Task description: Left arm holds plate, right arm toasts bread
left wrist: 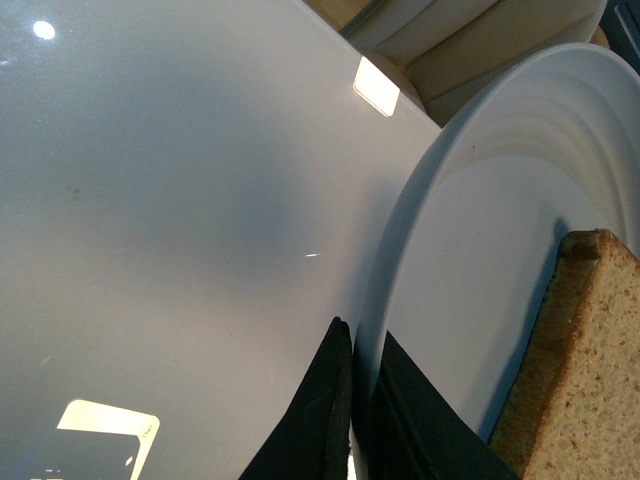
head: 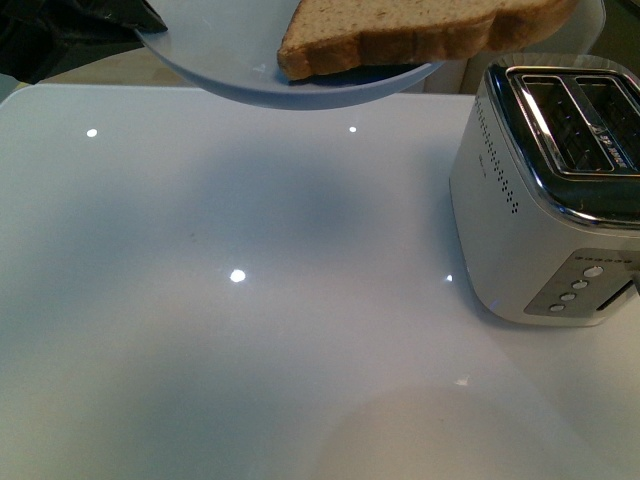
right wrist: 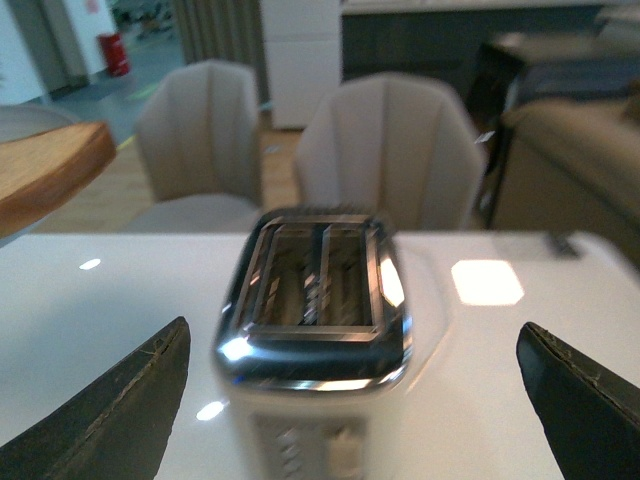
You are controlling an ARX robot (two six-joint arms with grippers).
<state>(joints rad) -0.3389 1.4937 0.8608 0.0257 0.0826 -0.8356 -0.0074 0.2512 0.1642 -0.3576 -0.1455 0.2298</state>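
Observation:
The pale blue-grey plate (head: 230, 60) hangs tilted above the far side of the white table, with the bread (head: 420, 30) lying on it. My left gripper (left wrist: 362, 400) is shut on the plate's rim (left wrist: 400, 260), one black finger on each face; the slice of bread (left wrist: 585, 370) rests beside it. The front view shows only the dark edge of that gripper (head: 140, 18) at the top left. My right gripper (right wrist: 350, 390) stands wide open, facing the toaster (right wrist: 315, 320), with nothing between its fingers. It does not show in the front view.
A white and chrome two-slot toaster (head: 550, 200) stands on the table's right side, slots up, buttons on its near end. The glossy white table (head: 250, 330) spreads in front. Beige chairs (right wrist: 390, 150) stand behind the table's far edge.

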